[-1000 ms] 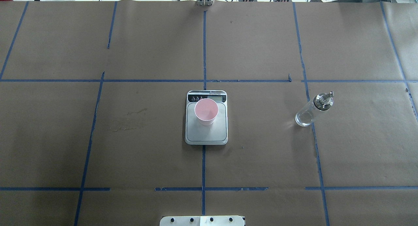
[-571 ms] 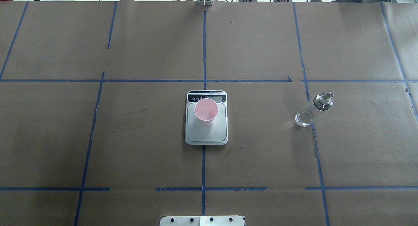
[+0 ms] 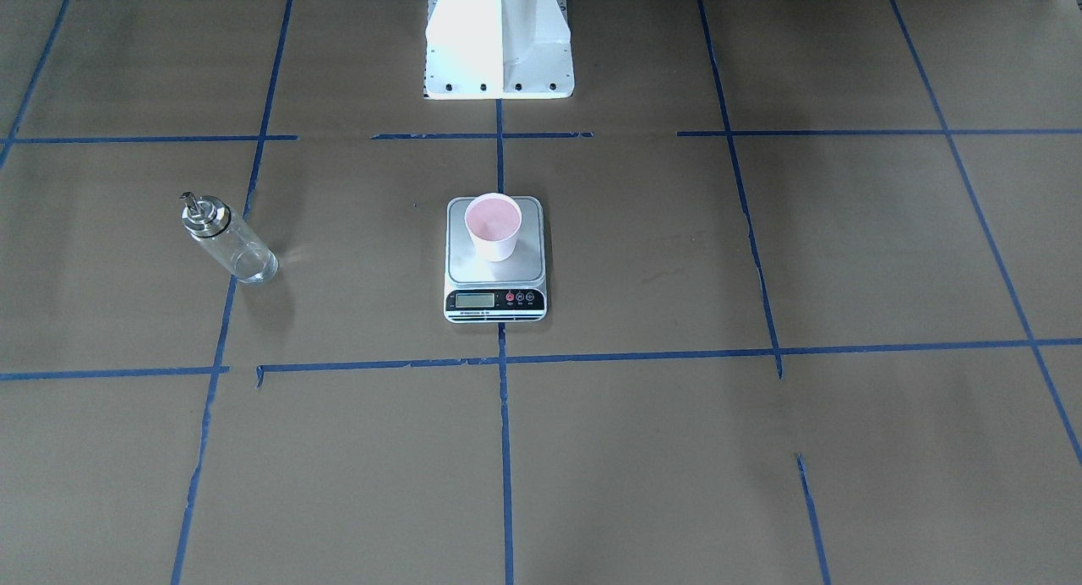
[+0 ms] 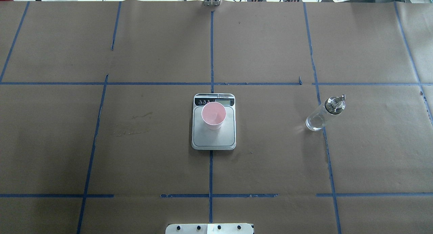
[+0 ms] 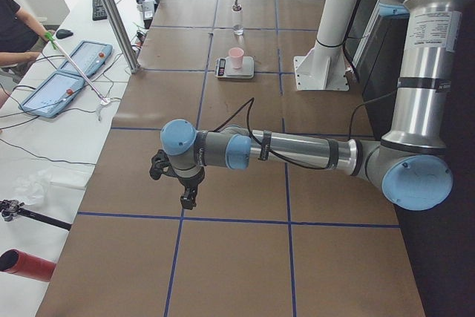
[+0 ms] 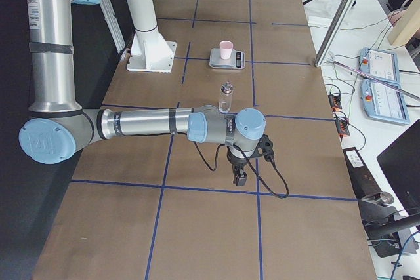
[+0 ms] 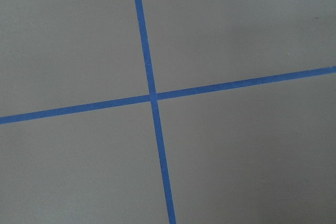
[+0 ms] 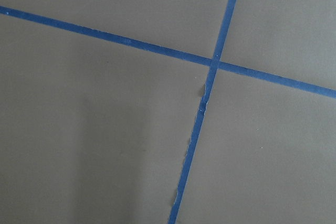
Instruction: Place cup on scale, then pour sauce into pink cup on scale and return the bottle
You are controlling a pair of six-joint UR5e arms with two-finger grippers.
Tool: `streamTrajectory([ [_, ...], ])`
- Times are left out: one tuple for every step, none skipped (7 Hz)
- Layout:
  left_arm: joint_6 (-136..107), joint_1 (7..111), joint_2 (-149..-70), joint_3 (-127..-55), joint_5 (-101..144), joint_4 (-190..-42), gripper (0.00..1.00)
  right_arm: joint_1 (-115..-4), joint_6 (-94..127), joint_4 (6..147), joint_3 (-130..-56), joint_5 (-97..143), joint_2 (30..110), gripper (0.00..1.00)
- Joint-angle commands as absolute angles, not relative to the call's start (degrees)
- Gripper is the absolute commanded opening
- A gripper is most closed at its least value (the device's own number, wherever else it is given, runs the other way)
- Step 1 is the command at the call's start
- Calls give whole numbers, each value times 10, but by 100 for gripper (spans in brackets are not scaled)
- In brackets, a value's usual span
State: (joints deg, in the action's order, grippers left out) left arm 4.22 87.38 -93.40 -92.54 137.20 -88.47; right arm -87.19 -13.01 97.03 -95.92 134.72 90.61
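Here, the cup [image 4: 213,116] sits on the scale [image 4: 216,141], the bottle [image 4: 321,115] upright well to its right, while the left end effector [image 5: 188,200] and the right end effector [image 6: 240,176] hang toward opposite counter [image 4: 135,142] ends, their openings impossible to tell.

Evenly, softly lit throughout; sharp in fixed views. Faint shadow beside clear glass bottle [image 3: 232,251] on brown paper-covered table [image 3: 761,441]. Blown-out glare on white robot base [image 3: 497,27]. Wrist views slightly soft.
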Motion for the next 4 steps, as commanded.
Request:
streamTrajectory([
  [42,874,-933,-926,1373,-885,100,-872,-130,969,-960,1346,906,100],
  [42,874,-933,-925,1370,-885,100,-872,-130,970,-960,1346,906,100],
  [43,874,-933,-922,1370,-885,100,-872,-131,969,-960,1346,906,100],
  [42,874,-936,-931,1372,-885,100,-872,-131,969,-960,1346,909,100],
])
